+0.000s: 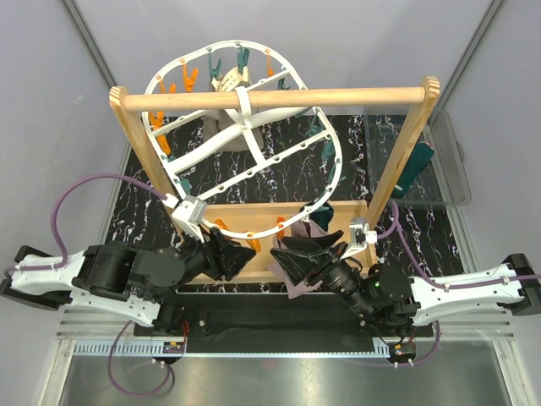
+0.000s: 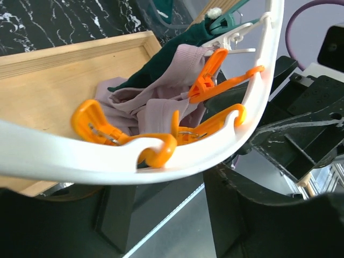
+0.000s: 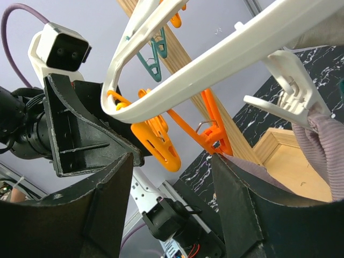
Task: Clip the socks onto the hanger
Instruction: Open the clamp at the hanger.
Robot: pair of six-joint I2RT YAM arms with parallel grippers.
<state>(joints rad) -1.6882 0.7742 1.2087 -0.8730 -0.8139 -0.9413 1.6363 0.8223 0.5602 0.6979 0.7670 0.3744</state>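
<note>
The white oval hanger [image 1: 336, 161] hangs tilted from the wooden rail, with orange and teal clothespins around its rim. An orange clothespin [image 2: 207, 80] on the near rim [image 2: 54, 156] grips a mauve sock [image 2: 161, 102], and a dark teal sock [image 2: 172, 54] hangs just behind it. My left gripper [image 1: 245, 252] sits just under that rim, open, nothing between its fingers [image 2: 107, 215]. My right gripper [image 1: 283, 252] faces it from the right, open, with two orange clothespins [image 3: 161, 142] above the gap. The mauve sock [image 1: 296, 283] drapes beside the right finger [image 3: 236, 209].
The wooden rail [image 1: 279, 97] on two slanted posts spans the scene over a shallow wooden tray [image 1: 245, 218]. A clear bin [image 1: 448, 169] at the right holds another dark teal sock [image 1: 418, 165]. The two grippers stand close together under the hanger's near rim [image 3: 215, 59].
</note>
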